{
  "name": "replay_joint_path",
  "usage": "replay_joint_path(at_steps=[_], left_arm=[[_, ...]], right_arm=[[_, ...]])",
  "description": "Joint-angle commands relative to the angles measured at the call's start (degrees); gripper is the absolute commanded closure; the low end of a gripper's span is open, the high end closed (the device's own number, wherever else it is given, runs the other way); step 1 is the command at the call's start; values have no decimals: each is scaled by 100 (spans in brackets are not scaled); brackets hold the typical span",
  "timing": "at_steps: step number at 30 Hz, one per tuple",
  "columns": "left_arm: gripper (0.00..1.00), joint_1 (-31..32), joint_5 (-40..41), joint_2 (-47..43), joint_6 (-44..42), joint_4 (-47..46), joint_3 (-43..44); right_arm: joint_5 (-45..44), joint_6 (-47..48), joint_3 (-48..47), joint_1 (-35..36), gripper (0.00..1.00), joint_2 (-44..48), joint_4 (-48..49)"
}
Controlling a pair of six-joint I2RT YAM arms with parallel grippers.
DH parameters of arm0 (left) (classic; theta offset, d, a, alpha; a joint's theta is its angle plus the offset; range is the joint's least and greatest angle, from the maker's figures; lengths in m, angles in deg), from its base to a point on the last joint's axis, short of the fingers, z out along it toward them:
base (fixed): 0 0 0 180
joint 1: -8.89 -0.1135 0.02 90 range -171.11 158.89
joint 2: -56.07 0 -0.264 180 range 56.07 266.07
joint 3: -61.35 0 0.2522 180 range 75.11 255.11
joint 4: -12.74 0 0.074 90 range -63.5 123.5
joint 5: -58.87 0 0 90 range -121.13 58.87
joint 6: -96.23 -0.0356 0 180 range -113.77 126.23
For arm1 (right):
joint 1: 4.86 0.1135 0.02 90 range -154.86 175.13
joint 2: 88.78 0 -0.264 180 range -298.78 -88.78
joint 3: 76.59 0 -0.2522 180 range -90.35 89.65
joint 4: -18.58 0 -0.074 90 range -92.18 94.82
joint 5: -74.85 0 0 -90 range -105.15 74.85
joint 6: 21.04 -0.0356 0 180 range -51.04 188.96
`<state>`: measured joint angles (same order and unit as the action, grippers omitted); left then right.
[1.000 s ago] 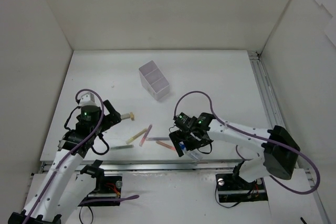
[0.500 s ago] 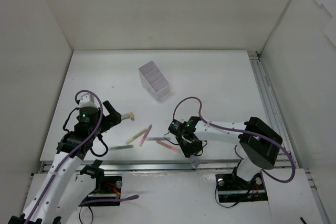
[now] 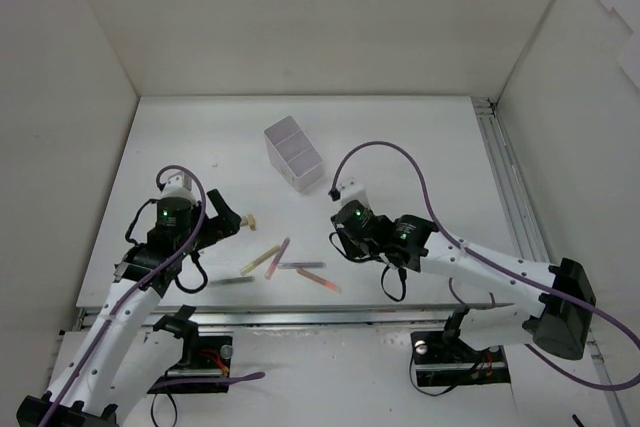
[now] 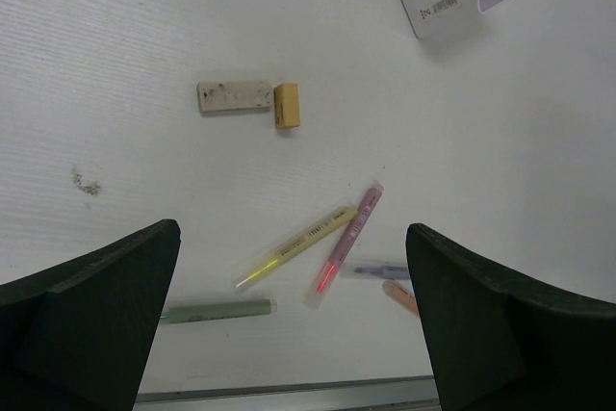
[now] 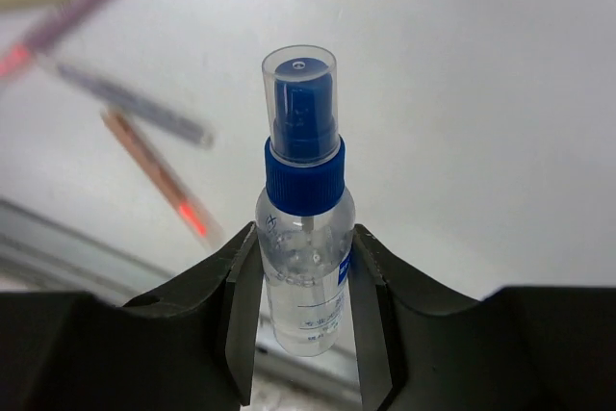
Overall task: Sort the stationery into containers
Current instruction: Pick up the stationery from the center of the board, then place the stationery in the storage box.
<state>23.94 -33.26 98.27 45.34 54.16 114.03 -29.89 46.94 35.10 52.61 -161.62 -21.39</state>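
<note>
My right gripper (image 5: 306, 247) is shut on a small clear spray bottle (image 5: 304, 190) with a blue cap, held above the table; the arm hides it in the top view. My left gripper (image 4: 293, 238) is open and empty, hovering over the loose stationery. Below it lie a yellow pen (image 4: 296, 245), a pink pen (image 4: 345, 243), a grey pen (image 4: 380, 270), an orange pen (image 4: 399, 295) and a grey-green stick (image 4: 217, 310). A tan eraser block (image 4: 287, 105) sits against a dirty white block (image 4: 234, 97). The translucent white container (image 3: 293, 153) stands further back.
White walls enclose the table on three sides. A metal rail (image 3: 300, 315) runs along the near edge just in front of the pens. Another rail (image 3: 505, 187) runs down the right side.
My right gripper has shut on the spray bottle near the front edge and lifted it back from the rail. The left arm has edged forward a little, still open.
</note>
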Motion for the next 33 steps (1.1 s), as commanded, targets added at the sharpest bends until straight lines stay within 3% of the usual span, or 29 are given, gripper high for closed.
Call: replay_joint_path(at_steps=[1,3,4,7,9,10,15,18,21,26,33], left_arm=[[0,42,-86,70,-176,-489,151],[0,42,-59,78,-193,-516,134],[0,42,-59,87,-202,-525,125],[0,42,-77,61,-272,-499,143],[0,42,-60,-18,-299,-498,134],[0,42,-59,-18,-308,-516,125],[0,42,187,-10,-334,-437,186],[0,42,459,61,-361,-367,248],[0,42,459,96,-387,-402,248],[0,42,424,201,-422,-472,248],[0,42,354,359,-448,-542,239]], right_arm=[[-1555,1047,-110,-69,97,147,2521],[-1471,1828,171,-262,97,25,4204],[-1052,1990,451,-594,97,-54,5822],[-154,2393,454,-1148,97,-756,8176],[-20,2745,-140,-1317,99,-1764,8971],[-90,2747,-370,-1335,99,-1769,9176],[-679,3126,-1662,-1493,98,-3700,10713],[-207,2853,-2014,-1739,96,-4623,12502],[-118,2607,-2690,-1818,94,-5152,12168],[235,1843,-3114,-1968,93,-5635,12457],[551,1692,-2826,-1986,93,-5259,12395]])
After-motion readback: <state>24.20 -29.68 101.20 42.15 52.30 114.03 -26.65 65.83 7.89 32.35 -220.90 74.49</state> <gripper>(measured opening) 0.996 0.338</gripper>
